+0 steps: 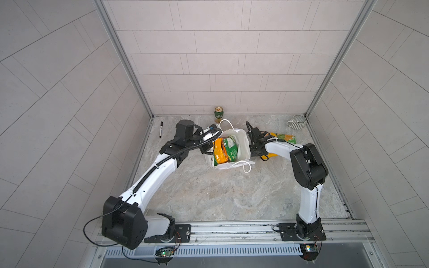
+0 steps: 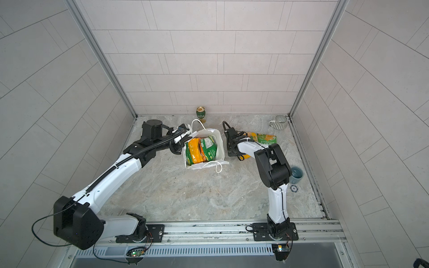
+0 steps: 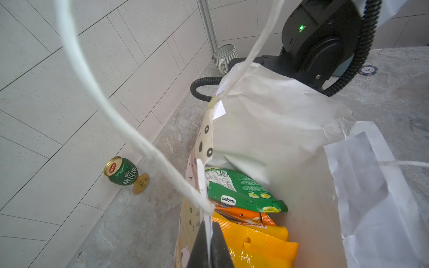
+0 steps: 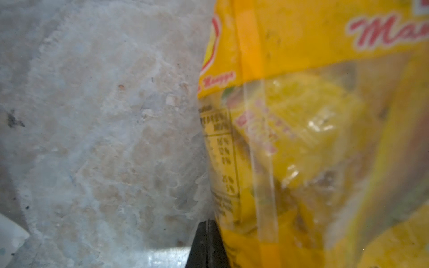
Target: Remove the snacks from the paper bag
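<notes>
While left gripper (image 3: 209, 234) pinched bag (image 3: 278, 116) rim, right gripper (image 4: 207, 234) was shut beside a seemingly light, slippery packet (image 4: 325, 139).

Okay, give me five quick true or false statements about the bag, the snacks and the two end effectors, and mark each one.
1. The paper bag has green and yellow-orange packets inside. True.
2. The left end effector hangs open above the bag. False: it is shut on the bag's rim.
3. The drink can lies in the bag. False: it is by the back wall.
4. A loose green packet lies on the table outside the bag. True.
5. The right end effector reaches into the bag. False: it is outside the bag, shut beside a yellow packet.
</notes>
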